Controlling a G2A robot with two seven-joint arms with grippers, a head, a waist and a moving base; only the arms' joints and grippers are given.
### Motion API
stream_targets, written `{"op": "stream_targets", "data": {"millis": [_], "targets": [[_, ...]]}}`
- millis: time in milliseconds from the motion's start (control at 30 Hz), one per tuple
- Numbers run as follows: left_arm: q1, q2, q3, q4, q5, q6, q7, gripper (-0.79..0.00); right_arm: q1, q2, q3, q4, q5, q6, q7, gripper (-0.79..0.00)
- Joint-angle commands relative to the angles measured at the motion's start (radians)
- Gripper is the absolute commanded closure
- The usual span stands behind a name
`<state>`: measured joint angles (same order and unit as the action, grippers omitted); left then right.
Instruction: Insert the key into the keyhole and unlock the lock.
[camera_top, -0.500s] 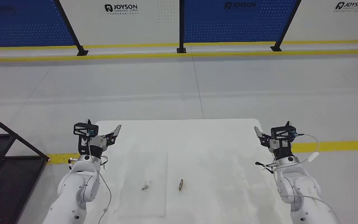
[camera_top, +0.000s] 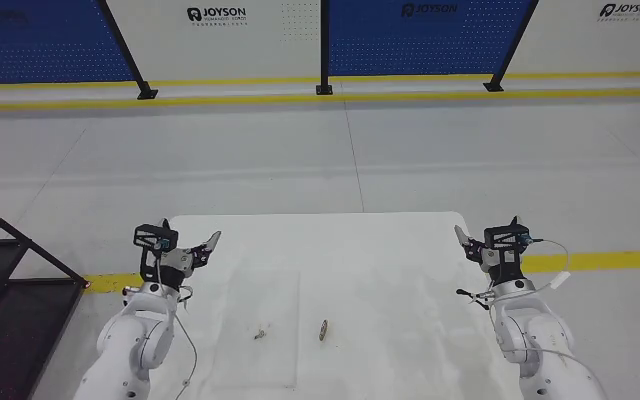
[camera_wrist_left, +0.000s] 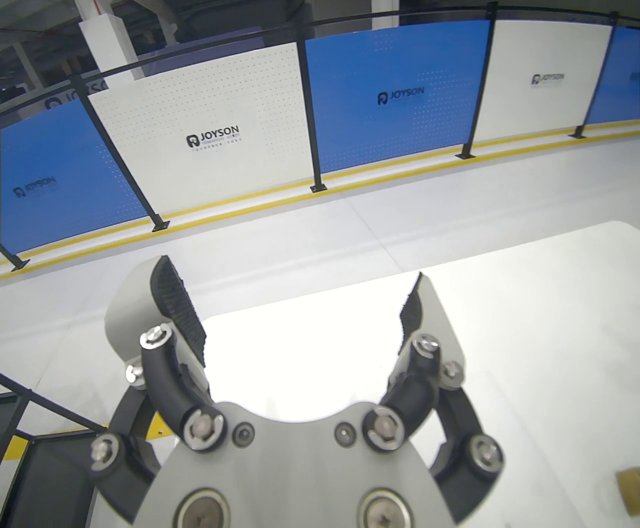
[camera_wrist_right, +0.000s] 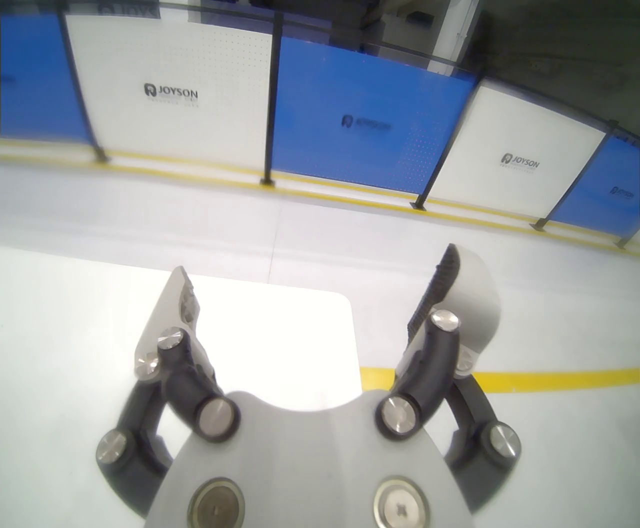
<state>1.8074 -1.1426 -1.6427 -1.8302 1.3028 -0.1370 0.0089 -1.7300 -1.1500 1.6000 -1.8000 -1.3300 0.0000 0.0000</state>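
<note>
We're looking at the key (camera_top: 260, 333) lying flat on the table (camera_top: 400, 250), toward the robot's side, with the lock (camera_top: 323, 329) near it, not touching. The left gripper (camera_wrist_left: 291, 272) is hovering over the table's left edge, fingers spread, gripping nothing. The right gripper (camera_wrist_right: 316, 261) is doing likewise at the right edge. Both are sitting well apart from the key. A black rack (camera_top: 30, 270) is standing off to the left.
</note>
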Motion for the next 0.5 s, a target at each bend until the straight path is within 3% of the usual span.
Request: {"op": "stream_targets", "data": {"millis": [0,233,367,467], "targets": [[0.073,0.005,-0.026,-0.033,-0.004,-0.078,0.011,-0.785,0.000,0.000,0.000,0.000,0.000,0.000,0.000,-0.785],[0.292,0.016,-0.089,-0.139,0.026,-0.251,-0.041,-0.785,0.000,0.000,0.000,0.000,0.000,0.000,0.000,-0.785],[0.347,0.020,-0.066,-0.184,0.082,-0.317,-0.105,-0.785,0.000,0.000,0.000,0.000,0.000,0.000,0.000,-0.785],[0.354,0.019,-0.022,-0.199,0.124,-0.308,-0.173,-0.785,0.000,0.000,0.000,0.000,0.000,0.000,0.000,-0.785]]}}
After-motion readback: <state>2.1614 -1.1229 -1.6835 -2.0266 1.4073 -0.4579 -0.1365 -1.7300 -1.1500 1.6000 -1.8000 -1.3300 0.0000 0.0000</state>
